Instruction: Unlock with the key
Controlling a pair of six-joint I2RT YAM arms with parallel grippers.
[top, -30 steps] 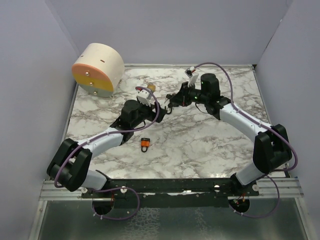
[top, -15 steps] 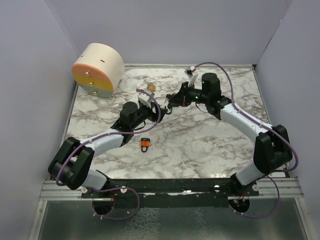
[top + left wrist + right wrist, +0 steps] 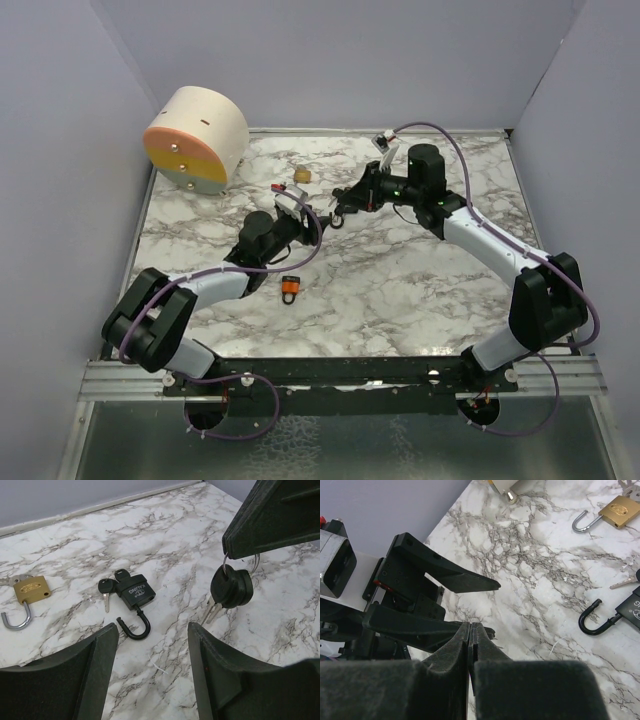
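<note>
Key bunch (image 3: 231,586) first: black-headed keys on a ring, hanging off the very tip of the right gripper (image 3: 470,626), whose fingers are pressed flat together on that ring. The blades point down at the marble table (image 3: 400,290); whether they touch it, hard to say. Facing it, the left gripper (image 3: 152,630) is spread wide with nothing in it, one finger on either side of its wrist view. Between those fingers and a little beyond lies the black padlock (image 3: 134,592), flat on the marble with its shackle swung open and a black-headed key (image 3: 105,587) just beside its body. Left of it in that view, well apart, is a brass padlock (image 3: 31,589), shackle open too. The top view adds what neither wrist camera catches: an orange padlock (image 3: 290,289) sits alone nearer the arm bases, beside the left forearm, too small to tell whether it is locked. A round beige box (image 3: 197,139) with an orange-and-yellow face is in the far left corner. The right wrist view shows its own closed fingers but hides the keys below them; only the left wrist view shows the bunch.
</note>
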